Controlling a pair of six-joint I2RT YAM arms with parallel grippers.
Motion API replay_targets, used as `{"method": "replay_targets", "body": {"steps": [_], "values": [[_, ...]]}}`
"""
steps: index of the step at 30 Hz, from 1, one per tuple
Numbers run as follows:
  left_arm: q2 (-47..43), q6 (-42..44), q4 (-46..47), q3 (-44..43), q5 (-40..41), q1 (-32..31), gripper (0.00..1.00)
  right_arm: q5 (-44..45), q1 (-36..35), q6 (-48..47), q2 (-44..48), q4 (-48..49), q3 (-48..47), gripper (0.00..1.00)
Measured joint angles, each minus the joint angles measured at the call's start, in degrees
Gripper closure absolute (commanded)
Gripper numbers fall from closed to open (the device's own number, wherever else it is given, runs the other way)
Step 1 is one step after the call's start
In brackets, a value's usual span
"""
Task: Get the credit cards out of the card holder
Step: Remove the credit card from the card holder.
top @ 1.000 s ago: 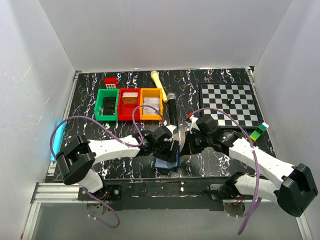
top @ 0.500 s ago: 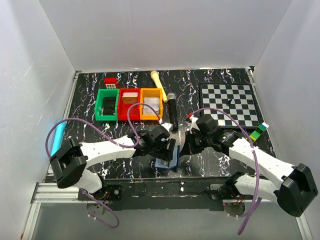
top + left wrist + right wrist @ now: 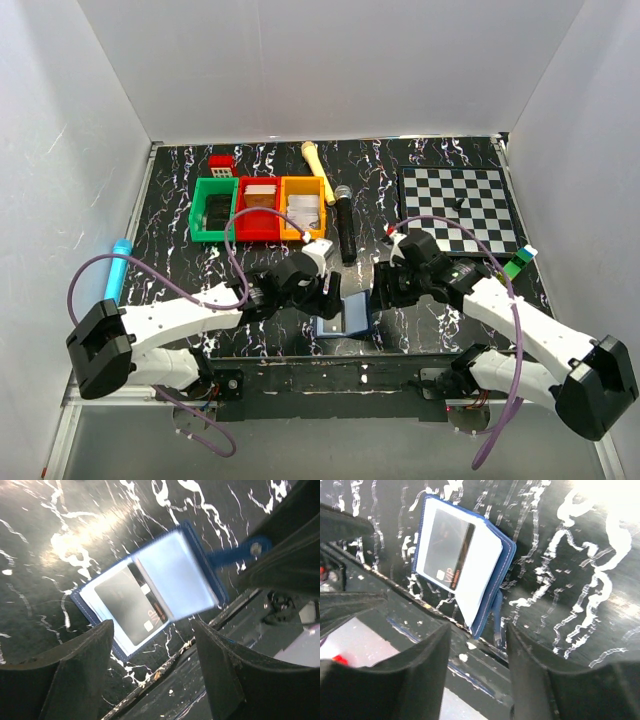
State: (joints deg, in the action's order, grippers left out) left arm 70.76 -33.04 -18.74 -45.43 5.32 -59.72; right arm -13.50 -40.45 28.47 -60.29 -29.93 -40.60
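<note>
I find the wallet (image 3: 341, 320) lying open on the black marbled table (image 3: 180, 270), close to its near edge and between the two grippers. In the left wrist view one card (image 3: 127, 605), dark and glossy with a small chip, sits in one half. The other half, pale inside, leans partly over the card's long edge. A blue strap (image 3: 239, 555) with a snap sticks out from the wallet's far side.

The left gripper (image 3: 325, 293) stands just left of the wallet, fingers spread, nothing between them. The right gripper (image 3: 383, 292) stands just right of it, fingers likewise apart and empty. Neither touches the wallet, as far as I can tell.

Behind the grippers lies a microphone (image 3: 344, 222). Further back are a green bin (image 3: 213, 210), a red bin (image 3: 258, 208) and an orange bin (image 3: 302, 208) in a row, and a cream microphone (image 3: 317, 160). A chessboard (image 3: 460, 208) lies at the back right and a light blue tube (image 3: 119, 265) at the left edge.

Compared with a second ago, the left gripper has drawn off to the left and uncovered the wallet it was hiding. The right gripper's fingers, then pressed together, have parted.
</note>
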Motion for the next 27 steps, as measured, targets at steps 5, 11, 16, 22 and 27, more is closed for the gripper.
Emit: {"method": "replay_targets", "body": {"steps": [5,11,16,22,27], "values": [[1.0,0.5,9.2,7.0,-6.4,0.6,0.38,5.1,1.9,-0.9,5.0,-8.0,-4.1,0.42],[0.5,0.0,16.0,10.0,-10.5,1.9,0.49,0.2,1.9,0.7,8.9,-3.8,-8.1,0.72],[0.7,-2.2,22.1,11.6,-14.5,3.8,0.67,-7.3,1.4,5.9,1.9,8.6,-2.2,0.7],[3.1,-5.5,25.5,15.1,-16.9,4.9,0.7,-10.7,1.1,8.9,-8.2,15.4,5.2,0.7],[3.3,-7.3,26.5,17.1,-16.9,4.9,0.72,-11.6,1.0,10.3,-11.5,21.5,7.5,0.71]]}}
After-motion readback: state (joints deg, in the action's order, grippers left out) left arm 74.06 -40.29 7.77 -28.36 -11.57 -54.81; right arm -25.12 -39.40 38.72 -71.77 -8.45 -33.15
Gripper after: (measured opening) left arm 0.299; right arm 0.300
